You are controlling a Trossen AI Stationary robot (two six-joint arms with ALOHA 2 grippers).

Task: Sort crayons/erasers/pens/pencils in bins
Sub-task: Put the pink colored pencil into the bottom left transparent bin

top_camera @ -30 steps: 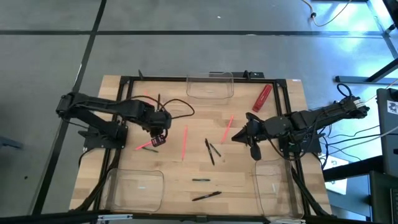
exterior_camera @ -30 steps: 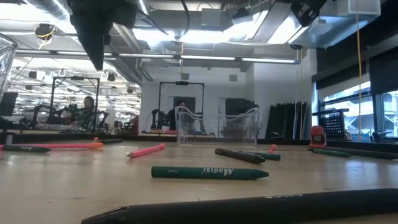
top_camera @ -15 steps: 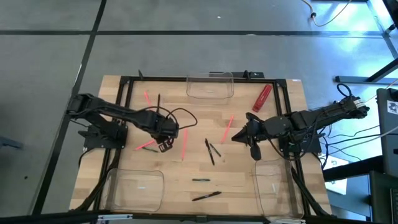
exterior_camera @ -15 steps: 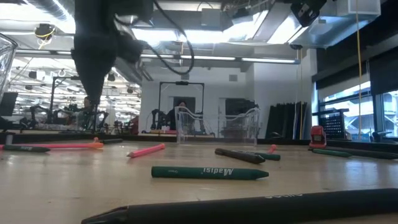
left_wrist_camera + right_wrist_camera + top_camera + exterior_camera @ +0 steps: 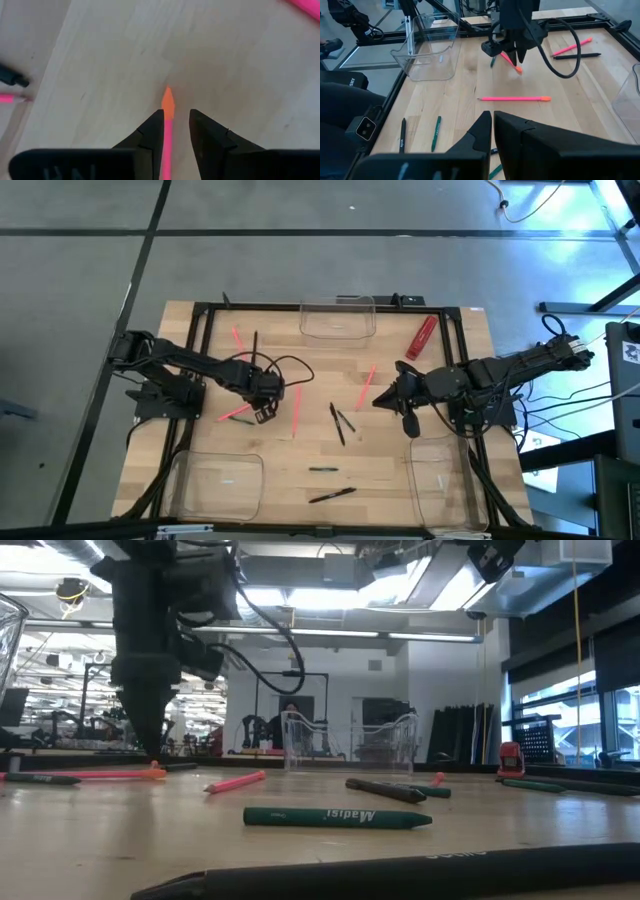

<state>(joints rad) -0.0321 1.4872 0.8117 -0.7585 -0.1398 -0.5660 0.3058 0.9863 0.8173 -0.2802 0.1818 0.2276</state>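
Pink pencil [image 5: 167,131] lying flat on wooden table [image 5: 390,470], orange tip poking out just past fingers of left gripper [image 5: 175,122]. Fingers astride it, narrow gap each side, not clenched. Same pencil [image 5: 238,413] on table's left-centre, another pink one [image 5: 296,409] just beside. Right gripper [image 5: 492,120] hovering mid-right, fingers nearly together, holding nothing. Clear bins [image 5: 338,318] at far edge & both near corners.
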